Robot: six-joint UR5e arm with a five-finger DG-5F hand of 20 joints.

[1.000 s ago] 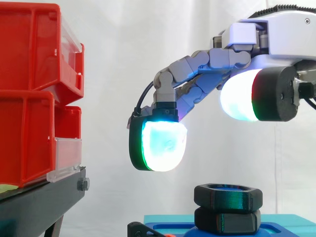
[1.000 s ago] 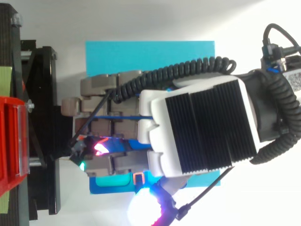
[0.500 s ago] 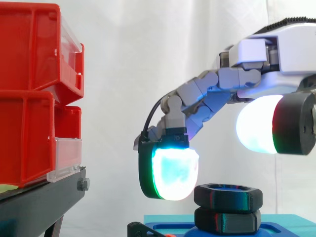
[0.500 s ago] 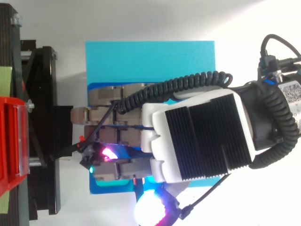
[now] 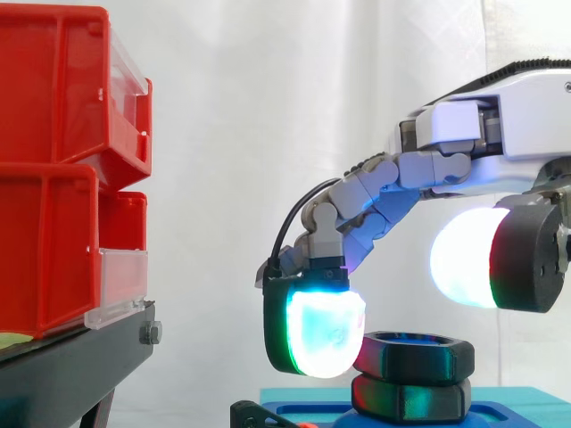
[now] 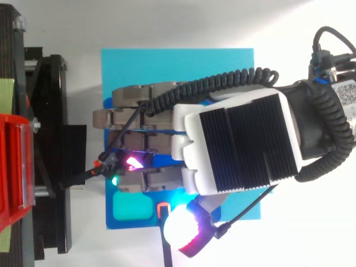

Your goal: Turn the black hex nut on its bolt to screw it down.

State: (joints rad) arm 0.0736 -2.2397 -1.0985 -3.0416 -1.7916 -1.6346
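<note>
The black hex nut (image 5: 413,353) sits at the top of its post, directly over a second black hex piece (image 5: 412,399) that stands in a blue base (image 5: 500,417). The two hex shapes are nearly touching and their flats are slightly out of line. No thread shows between them, so I cannot tell how much travel is left; the nut looks close to seated.

The hand (image 6: 233,144) is over the nut with its fingers curved downward. One glowing fingertip pad (image 5: 326,332) is right against the nut's left face, while the thumb pad (image 5: 464,270) hangs above and to the right, clear of it. The hand is therefore spread, not clamped. I judge this to be the moment of reaching for a grip, with the thumb yet to close before any turning can be done.

In the top view a teal pocket (image 6: 132,207) lies in the base near the fingertips; nothing can be made out in it. Well apart to the left, red bins (image 5: 53,178) with clear front flaps (image 5: 120,285) are stacked on a black stand (image 5: 71,366); their contents are hidden.
</note>
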